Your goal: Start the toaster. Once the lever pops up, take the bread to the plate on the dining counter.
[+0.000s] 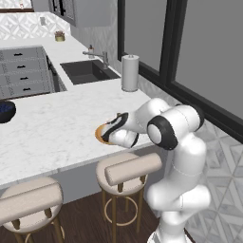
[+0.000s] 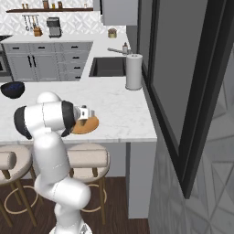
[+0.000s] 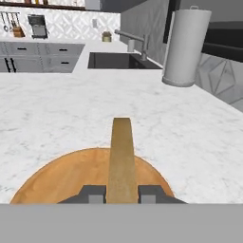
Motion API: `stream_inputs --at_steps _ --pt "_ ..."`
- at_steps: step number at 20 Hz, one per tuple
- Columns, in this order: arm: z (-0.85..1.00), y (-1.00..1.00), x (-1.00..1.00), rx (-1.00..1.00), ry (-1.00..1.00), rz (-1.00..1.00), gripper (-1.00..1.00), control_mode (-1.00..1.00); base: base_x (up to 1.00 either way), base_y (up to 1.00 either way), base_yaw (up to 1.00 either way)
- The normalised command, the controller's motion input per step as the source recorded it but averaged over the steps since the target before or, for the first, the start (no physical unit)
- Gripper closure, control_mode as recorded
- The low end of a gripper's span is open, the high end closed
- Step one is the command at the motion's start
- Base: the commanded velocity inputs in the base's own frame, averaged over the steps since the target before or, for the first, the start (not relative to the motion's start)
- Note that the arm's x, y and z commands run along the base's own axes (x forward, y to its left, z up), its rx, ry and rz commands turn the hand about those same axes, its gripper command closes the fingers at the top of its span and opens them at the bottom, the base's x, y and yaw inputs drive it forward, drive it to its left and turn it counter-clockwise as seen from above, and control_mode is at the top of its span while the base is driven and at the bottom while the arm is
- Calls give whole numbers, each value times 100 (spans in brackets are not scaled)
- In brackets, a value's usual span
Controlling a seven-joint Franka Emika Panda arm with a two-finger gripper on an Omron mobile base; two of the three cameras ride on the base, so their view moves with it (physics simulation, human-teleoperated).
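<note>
My gripper [image 3: 122,194] is shut on the bread [image 3: 121,156], a tan slice seen edge-on between the two dark fingertips [image 3: 93,193]. The slice hangs just above the orange-brown plate [image 3: 61,180], which lies near the front edge of the white marble dining counter [image 3: 57,109]. From the left base view, the gripper [image 1: 111,133] covers part of the plate [image 1: 98,134]. From the right, the gripper [image 2: 84,115] sits over the plate [image 2: 90,124]. A small grey boxy appliance [image 3: 38,26] stands on the far worktop, too small to tell whether it is the toaster. The lever cannot be made out.
A white paper towel roll [image 1: 129,72] stands at the counter's far right, beside the dark sink [image 1: 88,71] and faucet. A dark blue bowl [image 1: 5,110] sits far left on the counter. Two stools [image 1: 126,171] stand under the front edge. Dark windows line the right wall.
</note>
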Motion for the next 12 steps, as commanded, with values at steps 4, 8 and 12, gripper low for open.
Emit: stream_inputs --at_steps 4,8,12 --pt "0 10 11 0 0 0 -100 -100 0 0 0" --pt "15 3 0 0 -2 0 -100 -100 0 0 0" --pt "74 20 0 0 -8 -5 -100 -100 0 0 0"
